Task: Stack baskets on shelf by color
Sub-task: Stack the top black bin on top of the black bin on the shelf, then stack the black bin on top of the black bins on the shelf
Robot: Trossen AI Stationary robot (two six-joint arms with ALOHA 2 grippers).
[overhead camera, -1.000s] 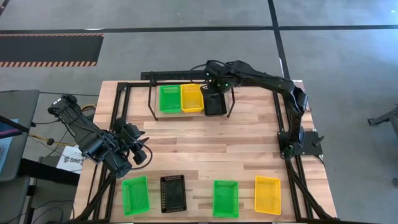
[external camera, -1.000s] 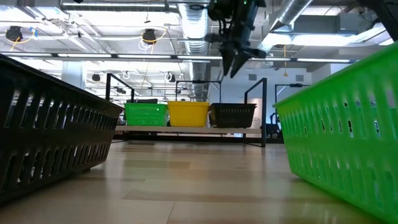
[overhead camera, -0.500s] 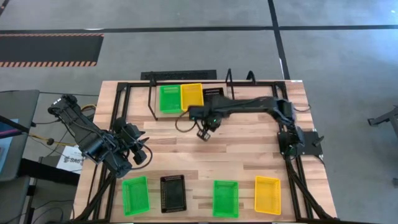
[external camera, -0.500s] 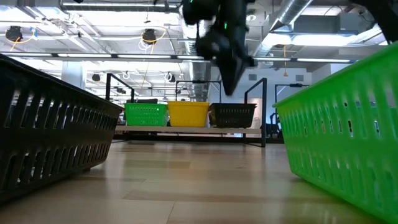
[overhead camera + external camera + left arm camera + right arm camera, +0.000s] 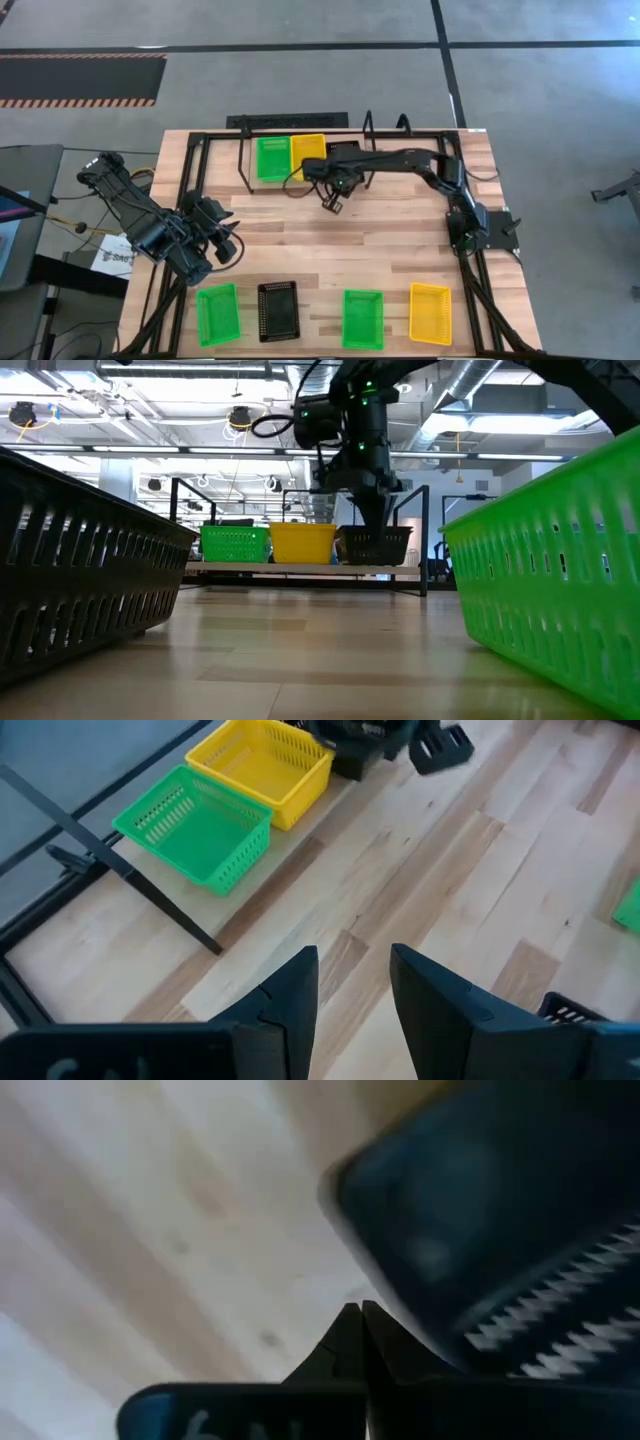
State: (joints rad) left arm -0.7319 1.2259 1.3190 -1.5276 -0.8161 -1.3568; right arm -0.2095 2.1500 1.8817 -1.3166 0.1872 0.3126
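On the shelf (image 5: 300,183) at the table's far side, three baskets stand on their bottoms in a row: green (image 5: 272,158), yellow (image 5: 308,152) and black (image 5: 378,545). My right arm partly hides the black one from above. My right gripper (image 5: 330,203) hangs shut and empty above the table, just in front of the shelf, fingers pointing down (image 5: 374,520). My left gripper (image 5: 228,245) waits open at the table's left (image 5: 350,970). Along the near edge lie a green basket (image 5: 218,313), a black one (image 5: 278,311), a second green one (image 5: 363,319) and a yellow one (image 5: 430,313).
The shelf's black wire end loops (image 5: 243,165) rise at its ends. A black frame (image 5: 190,160) runs along the table's edges. Bare wood (image 5: 350,250) lies between the shelf and the near row of baskets.
My right gripper has left the black basket on the shelf, swung toward the near edge and a little left, come down, and shut. The black basket stays on the shelf beside the yellow one.
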